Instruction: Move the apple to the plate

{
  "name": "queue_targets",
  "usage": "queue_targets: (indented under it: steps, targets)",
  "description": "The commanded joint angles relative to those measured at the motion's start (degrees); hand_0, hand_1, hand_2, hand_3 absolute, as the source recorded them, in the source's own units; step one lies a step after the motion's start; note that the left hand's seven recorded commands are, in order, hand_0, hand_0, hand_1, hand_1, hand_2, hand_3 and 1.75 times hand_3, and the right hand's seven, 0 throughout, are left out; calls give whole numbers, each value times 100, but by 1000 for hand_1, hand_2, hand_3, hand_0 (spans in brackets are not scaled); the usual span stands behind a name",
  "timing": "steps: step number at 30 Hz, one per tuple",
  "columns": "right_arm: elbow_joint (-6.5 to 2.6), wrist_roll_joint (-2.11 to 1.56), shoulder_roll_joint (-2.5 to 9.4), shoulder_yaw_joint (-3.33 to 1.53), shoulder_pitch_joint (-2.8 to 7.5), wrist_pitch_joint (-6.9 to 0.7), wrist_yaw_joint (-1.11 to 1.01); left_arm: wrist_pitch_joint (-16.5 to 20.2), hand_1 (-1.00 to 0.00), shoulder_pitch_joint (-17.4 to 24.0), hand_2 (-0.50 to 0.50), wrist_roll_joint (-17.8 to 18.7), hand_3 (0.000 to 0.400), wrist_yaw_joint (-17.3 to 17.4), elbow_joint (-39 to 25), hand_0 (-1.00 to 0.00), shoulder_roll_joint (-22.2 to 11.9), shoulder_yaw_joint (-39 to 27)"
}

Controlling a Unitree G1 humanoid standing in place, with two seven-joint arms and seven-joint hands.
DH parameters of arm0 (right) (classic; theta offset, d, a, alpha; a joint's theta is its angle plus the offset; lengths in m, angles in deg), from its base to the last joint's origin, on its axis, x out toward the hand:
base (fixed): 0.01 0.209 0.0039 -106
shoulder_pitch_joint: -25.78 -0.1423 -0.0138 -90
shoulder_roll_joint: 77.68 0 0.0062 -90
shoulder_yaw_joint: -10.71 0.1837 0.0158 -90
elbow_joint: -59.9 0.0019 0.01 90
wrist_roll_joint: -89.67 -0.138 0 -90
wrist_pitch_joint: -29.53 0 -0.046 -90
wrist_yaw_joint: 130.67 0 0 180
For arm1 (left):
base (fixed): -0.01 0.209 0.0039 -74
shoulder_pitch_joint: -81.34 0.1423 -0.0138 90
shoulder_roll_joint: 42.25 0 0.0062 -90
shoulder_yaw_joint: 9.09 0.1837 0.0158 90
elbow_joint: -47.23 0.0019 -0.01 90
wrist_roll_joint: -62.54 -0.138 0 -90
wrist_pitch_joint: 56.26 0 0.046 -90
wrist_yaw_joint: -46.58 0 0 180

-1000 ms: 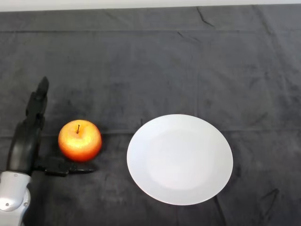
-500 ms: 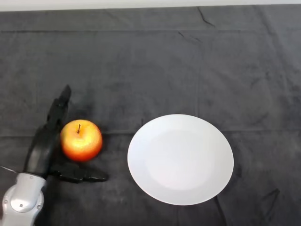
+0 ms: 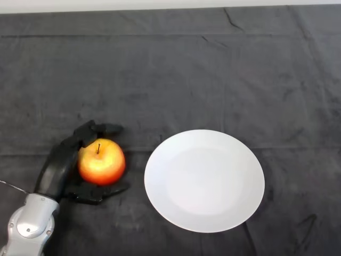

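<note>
A red and yellow apple (image 3: 102, 161) rests on the dark cloth left of a white plate (image 3: 204, 180), with a small gap between them. My left hand (image 3: 57, 168) comes in from the lower left and wraps the apple. Its fingers (image 3: 101, 128) curl over the far side of the fruit. The thumb (image 3: 101, 192) curls under the near side. The apple's stem points up. Nothing lies on the plate.
The dark cloth (image 3: 176, 74) covers the whole table and has a few creases. A pale strip of the table's far edge (image 3: 160, 4) runs along the top.
My hand has slid right against the apple and its fingers have curled round it. The apple has shifted slightly to the right, toward the plate.
</note>
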Motion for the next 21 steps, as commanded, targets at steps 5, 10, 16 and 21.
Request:
queue_targets:
  steps: [5, 10, 16, 21]
  targets:
    - [51, -93, -120, 90, -39, 28, 6, 222, -992, 13, -4, -65, 400, -58, -286, -1000, -257, 163]
    - [54, -94, -118, 89, -38, 28, 8, 204, -1000, 66, 0, -183, 400, -275, -559, -1000, -322, 166]
    - [58, -95, -116, 89, -36, 29, 10, 122, -1000, 144, 0, -445, 400, -684, -920, -1000, -375, 166]
    - [63, -96, -114, 89, -34, 29, 12, 121, -1000, 228, 0, -827, 400, -1191, -1261, -1000, -266, 257]
